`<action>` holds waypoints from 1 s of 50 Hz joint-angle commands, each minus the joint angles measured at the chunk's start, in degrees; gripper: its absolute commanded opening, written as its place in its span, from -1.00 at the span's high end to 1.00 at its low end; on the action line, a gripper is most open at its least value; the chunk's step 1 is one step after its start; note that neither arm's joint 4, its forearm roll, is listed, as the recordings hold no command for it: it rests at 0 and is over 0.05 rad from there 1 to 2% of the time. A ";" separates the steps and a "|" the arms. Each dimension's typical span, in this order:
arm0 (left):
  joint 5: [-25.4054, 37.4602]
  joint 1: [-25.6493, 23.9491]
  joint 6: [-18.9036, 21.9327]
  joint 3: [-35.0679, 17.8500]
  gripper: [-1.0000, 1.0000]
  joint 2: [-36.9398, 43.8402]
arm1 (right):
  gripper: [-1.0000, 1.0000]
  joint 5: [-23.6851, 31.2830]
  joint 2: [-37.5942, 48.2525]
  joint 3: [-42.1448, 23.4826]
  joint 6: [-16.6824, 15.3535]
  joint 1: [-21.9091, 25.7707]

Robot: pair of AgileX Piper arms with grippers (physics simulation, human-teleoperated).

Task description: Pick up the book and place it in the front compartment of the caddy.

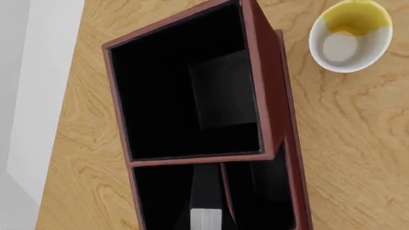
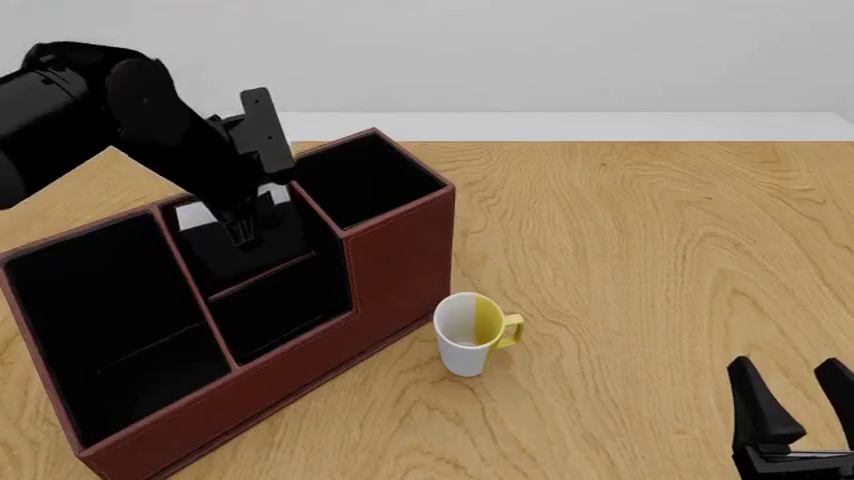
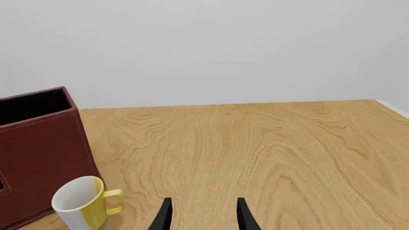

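Note:
The maroon caddy [image 2: 394, 265] stands on the table's left side. My left gripper [image 2: 244, 232] reaches down into its middle section and is shut on the top edge of the black book [image 2: 274, 248], which stands upright there just behind a low cross partition. In the left wrist view I look down into the caddy [image 1: 269, 96]; the book [image 1: 206, 191] runs edge-on with its white pages showing, and my fingers are lost against the black interior. My right gripper [image 2: 794, 420] is open and empty at the near right, and also shows in the right wrist view [image 3: 201, 215].
A white-and-yellow mug [image 2: 470, 335] stands upright just right of the caddy's front corner; it also shows in both wrist views [image 1: 350, 36] [image 3: 80, 203]. The caddy's end wall [image 3: 38, 139] rises behind it. Bare wooden table [image 2: 641, 250] stretches to the right.

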 commanded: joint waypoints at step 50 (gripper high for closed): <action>-17.56 6.85 6.56 10.75 -1.00 3.54 | -1.00 -0.12 0.05 -0.01 -0.42 -0.13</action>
